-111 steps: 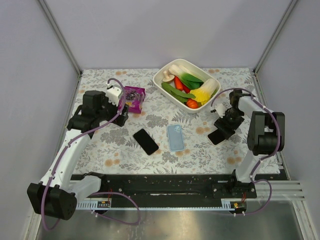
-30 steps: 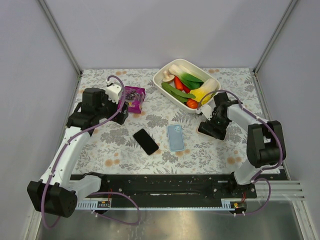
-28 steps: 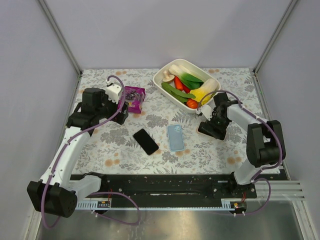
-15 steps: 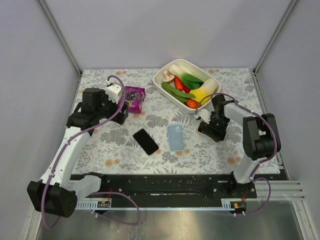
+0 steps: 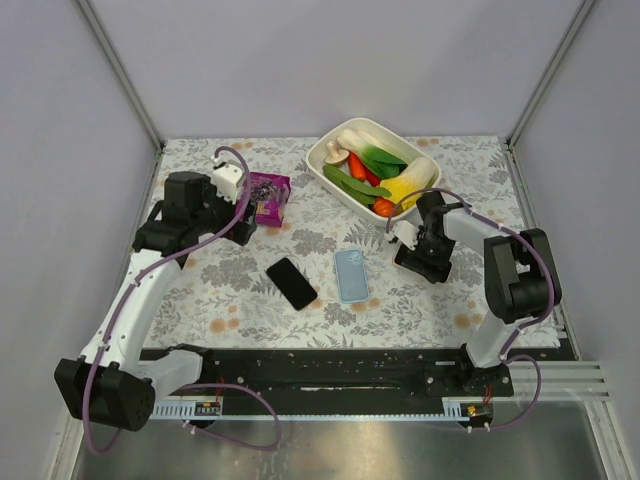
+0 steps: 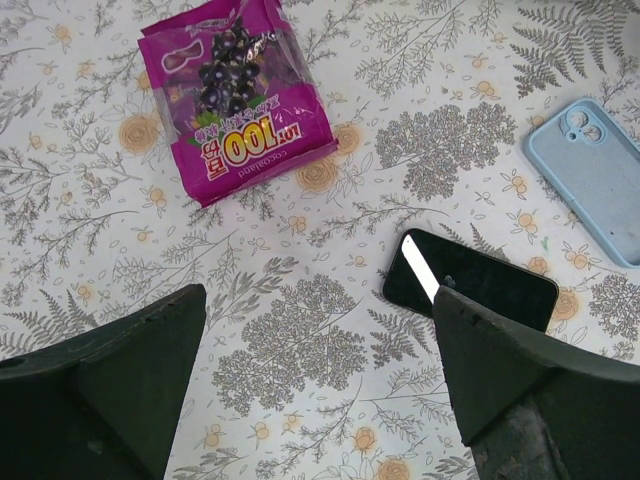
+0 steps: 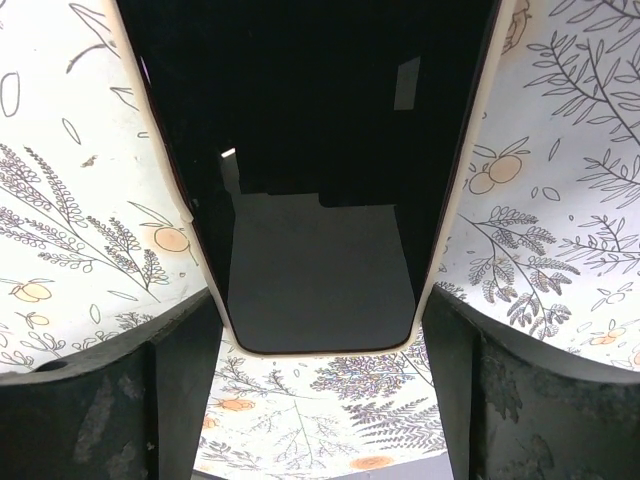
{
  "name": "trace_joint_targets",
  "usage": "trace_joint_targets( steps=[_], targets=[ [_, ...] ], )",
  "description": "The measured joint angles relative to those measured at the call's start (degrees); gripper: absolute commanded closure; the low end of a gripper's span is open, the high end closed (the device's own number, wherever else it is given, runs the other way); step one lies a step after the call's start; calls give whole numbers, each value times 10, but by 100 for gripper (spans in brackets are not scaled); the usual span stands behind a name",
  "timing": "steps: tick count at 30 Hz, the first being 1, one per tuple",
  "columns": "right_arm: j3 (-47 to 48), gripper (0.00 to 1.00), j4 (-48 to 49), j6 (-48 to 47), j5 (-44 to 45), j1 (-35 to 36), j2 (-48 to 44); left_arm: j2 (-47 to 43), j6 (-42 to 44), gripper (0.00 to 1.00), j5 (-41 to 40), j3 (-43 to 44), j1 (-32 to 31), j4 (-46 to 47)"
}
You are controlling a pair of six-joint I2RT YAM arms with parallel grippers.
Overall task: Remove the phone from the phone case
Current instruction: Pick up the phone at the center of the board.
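Table read from above as a clock, twelve at the far edge: my left gripper (image 6: pixel 318 300) hangs at nine o'clock, released, jaws wide, the purple bag (image 6: pixel 240 95) just beyond it at ten. Near centre, a bare phone (image 6: pixel 470 285) lies at seven and a blue case (image 6: pixel 590 180) close beside it at six, not touching. At three o'clock my right gripper (image 7: pixel 318 310) is down astride the cased phone (image 7: pixel 310 150), a finger (image 7: pixel 170 400) hard by each long edge of its cream rim; clenched or not, I cannot tell.
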Motion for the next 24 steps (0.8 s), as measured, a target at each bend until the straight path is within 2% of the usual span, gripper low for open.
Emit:
trace_joint_targets(
  steps=[2,6,8,9,17,24],
  targets=[
    [1,43,-2,0,5,3,0,2,0,1,0,7,0,0],
    [9,83,-10,0,5,5,7,4,0,1,1,15,0,0],
    [9,95,-10,0,5,6,7,4,0,1,3,16,0,0],
    [9,98,-10,0,5,6,7,4,-1,1,5,16,-1,0],
    [-15,100,-8,24,-57,27,-42,16,-49,1,92,10,-12,24],
    [-35,100,-1,57,-108,61,-126,60,-96,1,132,4,-88,77]
  ],
)
